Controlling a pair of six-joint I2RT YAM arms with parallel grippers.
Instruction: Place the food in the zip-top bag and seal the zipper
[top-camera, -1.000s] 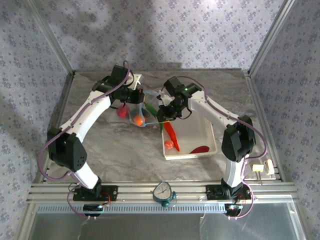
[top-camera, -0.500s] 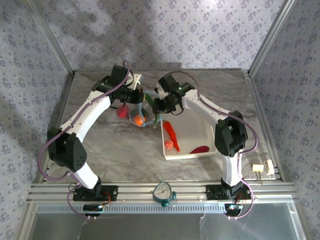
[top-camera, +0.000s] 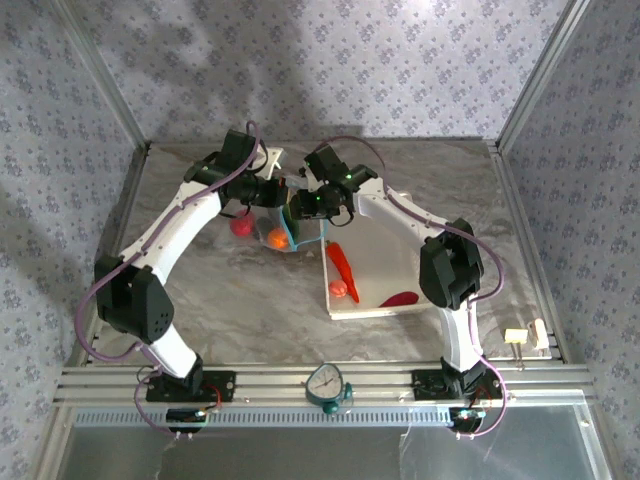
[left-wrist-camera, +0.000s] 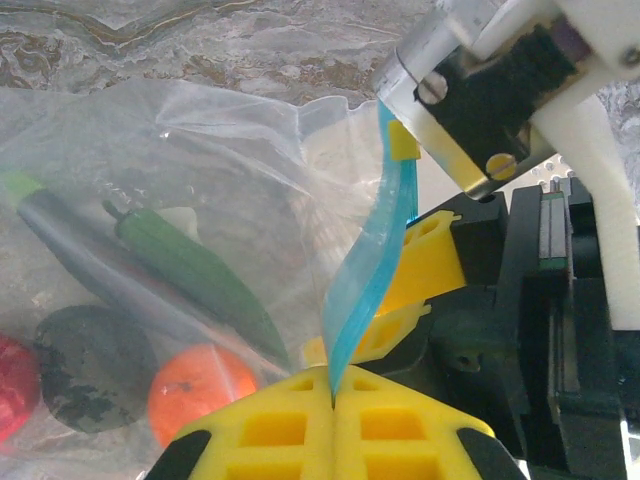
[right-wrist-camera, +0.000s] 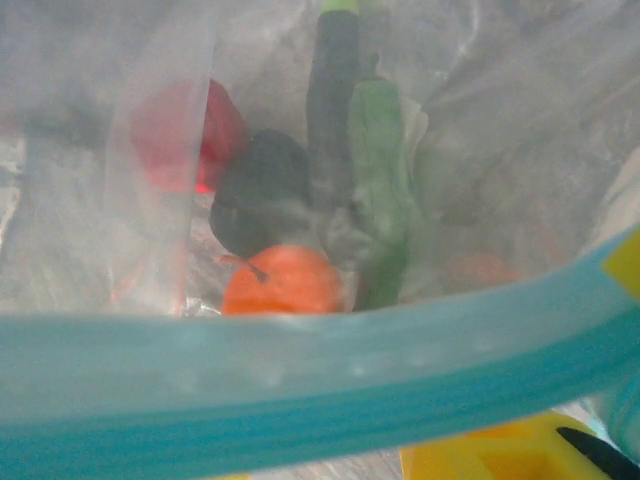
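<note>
Main risk sits with the bag: clear and floppy, held over the far middle of the table between the two arms. The left claw has its yellow fingers pressed together on the zipper, the light-blue strip. My judgement: if that pinch slips on the slick plastic, the mouth folds and the load spills. The right claw is at the mouth, just beside the strip; it is part open. Drawing it out could snag the rim and twist the strip, which already curves, so the seal may not line up. Heaped at the bag's low end are a dark aubergine, green pepper, red fruit, black ball and orange; their weight drags on the one pinch. Room: patterned grey walls. Surface: marbled grey-brown tabletop, smooth-looking, framed by metal posts. The white basket holds three pieces not yet bagged: a long red one, a second red and a small orange ball. A round gauge sits on the front rail.
</note>
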